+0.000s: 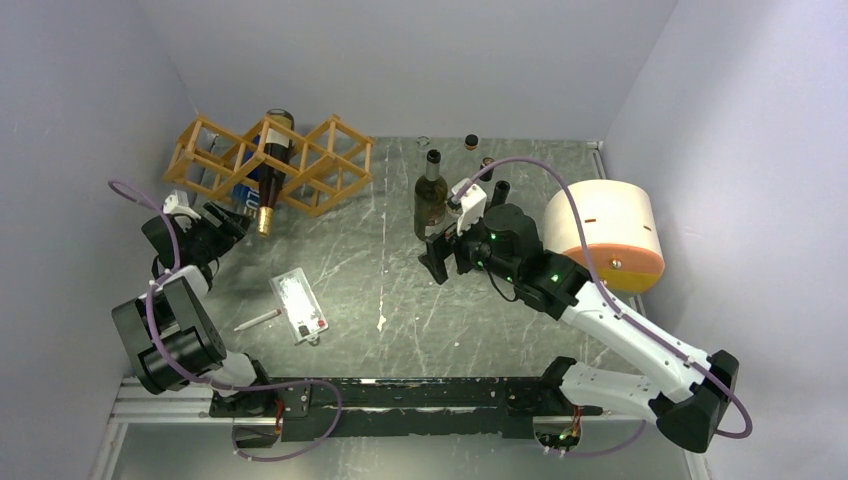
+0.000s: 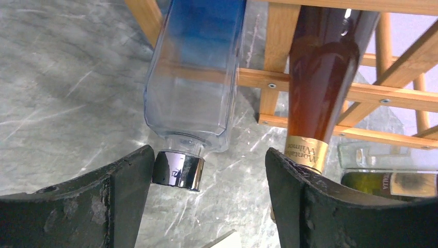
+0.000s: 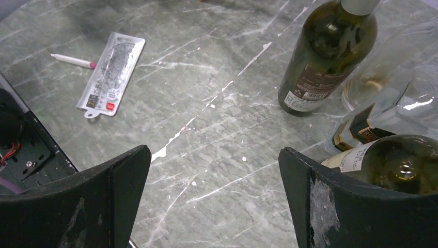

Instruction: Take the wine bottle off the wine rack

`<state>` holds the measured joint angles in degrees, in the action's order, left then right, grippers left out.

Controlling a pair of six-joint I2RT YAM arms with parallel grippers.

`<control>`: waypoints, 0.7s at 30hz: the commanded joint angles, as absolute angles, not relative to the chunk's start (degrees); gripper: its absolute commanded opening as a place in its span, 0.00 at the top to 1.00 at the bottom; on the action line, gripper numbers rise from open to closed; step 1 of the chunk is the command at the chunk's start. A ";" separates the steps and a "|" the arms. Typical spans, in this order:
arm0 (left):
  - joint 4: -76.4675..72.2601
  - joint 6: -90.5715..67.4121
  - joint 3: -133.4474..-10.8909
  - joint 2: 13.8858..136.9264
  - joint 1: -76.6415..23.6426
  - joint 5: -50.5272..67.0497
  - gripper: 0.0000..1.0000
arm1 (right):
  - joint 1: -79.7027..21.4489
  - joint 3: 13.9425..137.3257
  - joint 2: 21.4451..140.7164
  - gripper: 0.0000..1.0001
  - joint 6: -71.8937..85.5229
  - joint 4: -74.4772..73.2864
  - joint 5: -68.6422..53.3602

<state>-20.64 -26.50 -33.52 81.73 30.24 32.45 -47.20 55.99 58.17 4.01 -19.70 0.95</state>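
Observation:
The orange-brown wine rack (image 1: pixel 300 150) stands at the back left. A dark wine bottle (image 1: pixel 272 160) with a gold foil neck lies in it, neck sloping down toward the front. A clear blue bottle (image 1: pixel 243 192) lies in the cell to its left. My left gripper (image 1: pixel 225 222) is open just in front of both necks. In the left wrist view the gripper (image 2: pixel 209 155) has the blue bottle's chrome cap (image 2: pixel 178 170) against its left finger. The wine bottle (image 2: pixel 323 77) has its gold foil beside the right finger. The rack (image 2: pixel 253 77) is behind. My right gripper (image 1: pixel 437 262) (image 3: pixel 214 155) is open and empty.
A green bottle (image 1: pixel 431 195) (image 3: pixel 325 51) stands mid-table by the right gripper. A white and orange cylinder (image 1: pixel 605 235) is at the right. A flat packet (image 1: pixel 298 305) and a pen (image 1: pixel 258 320) lie in front. Another bottle (image 3: pixel 397 165) stands near the right finger.

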 commanded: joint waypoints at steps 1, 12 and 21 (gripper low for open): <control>-28.10 -28.82 -32.02 82.15 30.16 39.41 0.19 | -46.87 56.21 58.09 0.00 3.20 -18.00 0.86; -27.09 -25.84 -31.47 80.81 30.30 38.51 0.18 | -46.85 54.05 56.61 0.00 3.78 -15.90 -2.57; -23.44 -26.68 -31.39 80.45 30.36 32.49 0.13 | -46.89 54.43 54.80 0.00 3.59 -15.50 -3.22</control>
<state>-23.29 -26.37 -32.08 81.73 30.24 34.65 -47.20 54.68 56.73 3.84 -17.32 -2.22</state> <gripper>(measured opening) 0.867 0.997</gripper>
